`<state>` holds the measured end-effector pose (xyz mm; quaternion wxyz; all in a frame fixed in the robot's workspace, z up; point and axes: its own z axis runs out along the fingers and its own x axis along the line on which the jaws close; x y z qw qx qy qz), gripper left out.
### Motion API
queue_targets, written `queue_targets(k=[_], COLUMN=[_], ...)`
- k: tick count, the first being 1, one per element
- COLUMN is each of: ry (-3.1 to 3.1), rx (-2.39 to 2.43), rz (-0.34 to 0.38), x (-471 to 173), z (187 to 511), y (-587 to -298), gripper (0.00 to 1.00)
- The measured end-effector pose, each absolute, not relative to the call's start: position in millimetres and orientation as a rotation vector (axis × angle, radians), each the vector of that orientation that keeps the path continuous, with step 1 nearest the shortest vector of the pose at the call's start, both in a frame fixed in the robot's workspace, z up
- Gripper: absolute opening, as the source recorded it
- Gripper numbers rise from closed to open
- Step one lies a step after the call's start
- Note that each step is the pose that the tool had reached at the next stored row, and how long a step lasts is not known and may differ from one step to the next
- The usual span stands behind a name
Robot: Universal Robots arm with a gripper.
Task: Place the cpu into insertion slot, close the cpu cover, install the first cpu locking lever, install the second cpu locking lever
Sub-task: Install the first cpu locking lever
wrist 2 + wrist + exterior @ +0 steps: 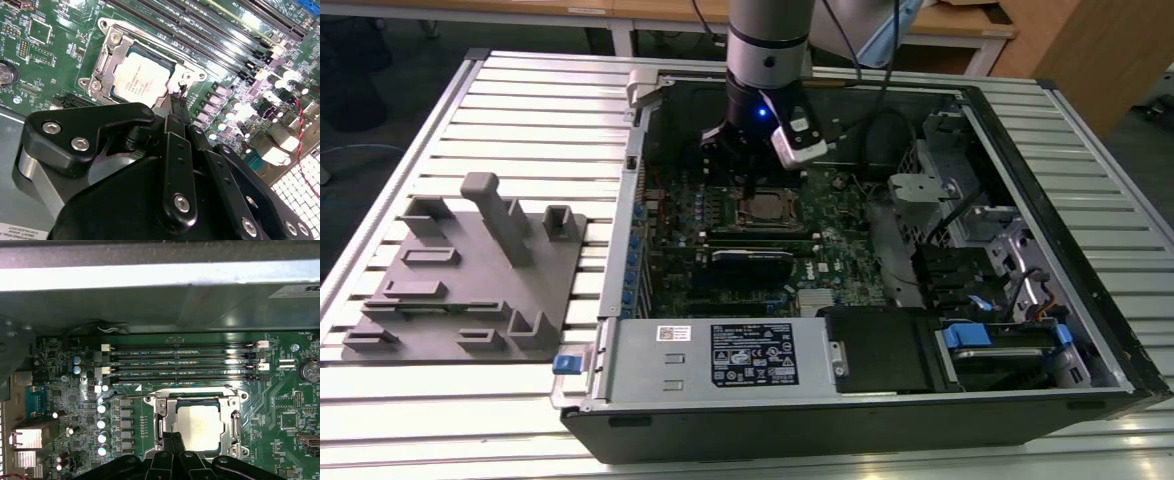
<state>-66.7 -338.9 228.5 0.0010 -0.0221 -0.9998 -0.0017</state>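
Note:
The cpu [139, 79] [201, 427] lies flat in the insertion slot [769, 208] on the green motherboard, its dull silver face up. The cpu cover [176, 75] [234, 426], a thin silvery frame, lies down around it, so the chip shows through the window. A thin lever rod [150, 47] runs along one side of the socket. My gripper [750, 190] [176, 102] [173, 439] hangs just over the socket's edge. Its black fingers are pressed together, with the tips next to a small metal hook [183, 90] at the frame's side.
The open computer case [1047, 200] stands on a slatted metal table. Long memory slots [180, 362] run beside the socket, and a black expansion card [750, 258] sits nearer the power supply box [720, 355]. A grey fixture plate [467, 270] lies at the exterior view's left.

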Motion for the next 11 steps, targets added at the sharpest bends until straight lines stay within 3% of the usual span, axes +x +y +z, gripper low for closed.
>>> queue_targets(k=[11], ry=[-3.139], rx=[-0.069], rz=[-0.005], x=[-67.1], z=[231.1], y=[-338.9], gripper=[0.11])
